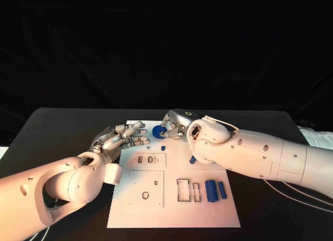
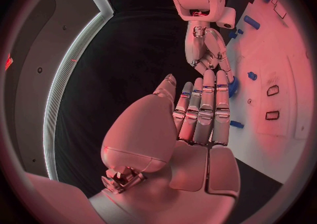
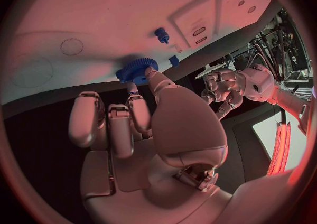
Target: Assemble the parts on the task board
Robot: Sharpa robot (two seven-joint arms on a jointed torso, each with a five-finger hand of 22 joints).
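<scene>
While the left hand [image 1: 121,138] hovers with fingers apart and holding nothing over the task board's [image 1: 174,213] far left corner, the right hand [image 1: 179,124] pinches a blue gear [image 3: 137,70] at the board's far edge.

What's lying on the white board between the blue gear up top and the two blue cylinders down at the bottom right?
In the head view, between the blue gear and the blue cylinders lie a small blue peg, another small blue piece and the right arm.
</scene>
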